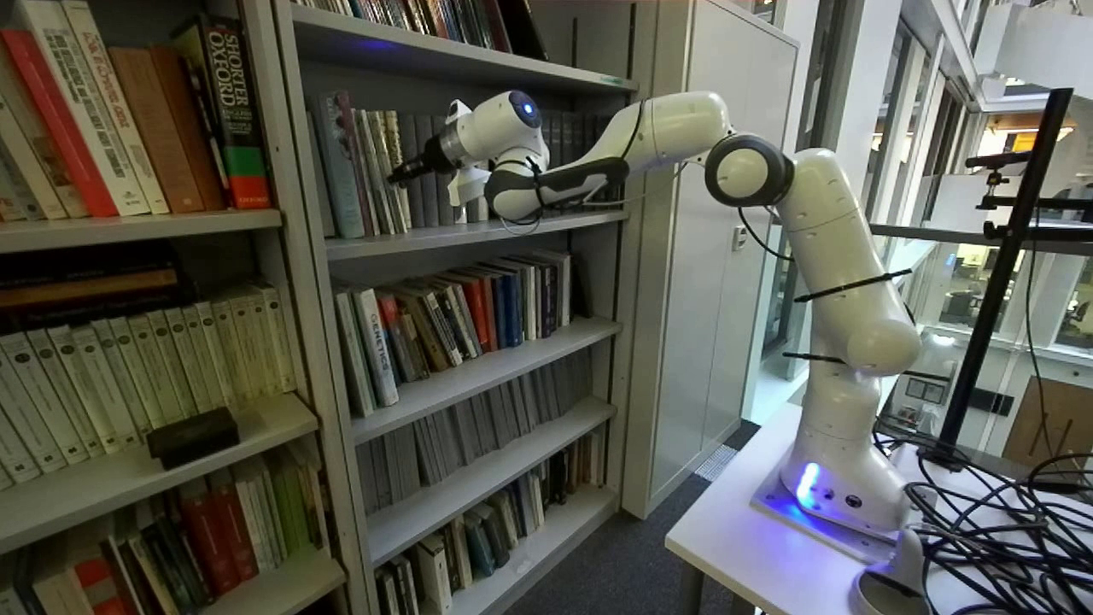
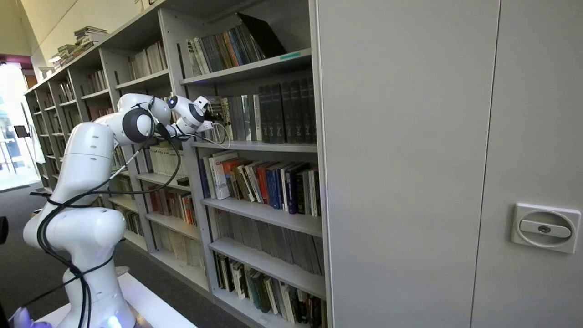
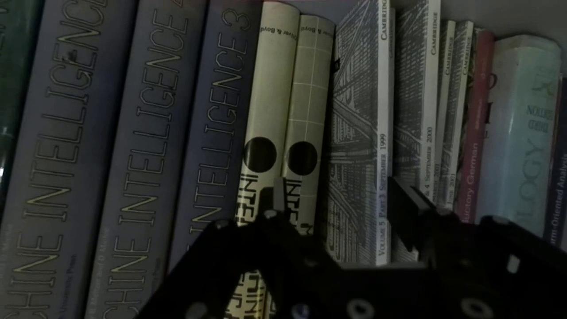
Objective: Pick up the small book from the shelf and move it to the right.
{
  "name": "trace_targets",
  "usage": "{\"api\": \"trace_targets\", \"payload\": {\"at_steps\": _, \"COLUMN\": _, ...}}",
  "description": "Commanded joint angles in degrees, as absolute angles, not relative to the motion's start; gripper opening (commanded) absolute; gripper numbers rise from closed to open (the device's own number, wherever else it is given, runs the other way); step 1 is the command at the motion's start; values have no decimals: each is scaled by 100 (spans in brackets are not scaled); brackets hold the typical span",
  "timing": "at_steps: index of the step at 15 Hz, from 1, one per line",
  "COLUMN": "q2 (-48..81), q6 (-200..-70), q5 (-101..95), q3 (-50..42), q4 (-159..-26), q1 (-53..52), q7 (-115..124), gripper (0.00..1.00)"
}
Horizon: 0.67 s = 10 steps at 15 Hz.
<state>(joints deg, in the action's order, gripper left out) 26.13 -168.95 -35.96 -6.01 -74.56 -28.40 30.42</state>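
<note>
At the shelf (image 1: 410, 243), I hold the gripper (image 3: 337, 182) spread, clasping nothing, to straddle, I judge, the small book (image 3: 384, 110) standing there: probably the thin one marked 1999, the view being dim.

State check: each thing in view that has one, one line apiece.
Gripper: open, fingertips apart
Thin white-spined book marked September 1999: standing on the shelf, not clamped
Black volume: tilted
Cabinet doors: shut
Door handle: grip roughly horizontal
Arm base light: lit, bluish
Cables: tangled on the table
</note>
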Motion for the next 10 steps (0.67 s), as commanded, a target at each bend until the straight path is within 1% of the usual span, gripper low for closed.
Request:
{"api": "trace_targets", "payload": {"at_steps": 1, "q2": 2680, "q6": -16766, "q5": -3734, "q3": -820, "q4": -7256, "q1": -2994, "q7": 3264, "gripper": 68}}
{"api": "trace_targets", "payload": {"at_steps": 4, "q2": 2689, "q6": -16767, "q5": -3721, "q3": -873, "q4": -7262, "q1": -3050, "q7": 3265, "gripper": 65}}
{"api": "trace_targets", "payload": {"at_steps": 6, "q2": 2693, "q6": -16767, "q5": -3714, "q3": -894, "q4": -7261, "q1": -3070, "q7": 3264, "gripper": 59}}
{"api": "trace_targets", "payload": {"at_steps": 7, "q2": 2696, "q6": -16765, "q5": -3712, "q3": -909, "q4": -7258, "q1": -3086, "q7": 3264, "gripper": 52}}
{"api": "trace_targets", "payload": {"at_steps": 8, "q2": 2695, "q6": -16767, "q5": -3709, "q3": -925, "q4": -7259, "q1": -3102, "q7": 3264, "gripper": 51}}
{"api": "trace_targets", "payload": {"at_steps": 9, "q2": 2693, "q6": -16768, "q5": -3704, "q3": -937, "q4": -7262, "q1": -3116, "q7": 3259, "gripper": 48}}
{"api": "trace_targets", "payload": {"at_steps": 10, "q2": 2692, "q6": -16769, "q5": -3704, "q3": -948, "q4": -7265, "q1": -3127, "q7": 3263, "gripper": 50}}
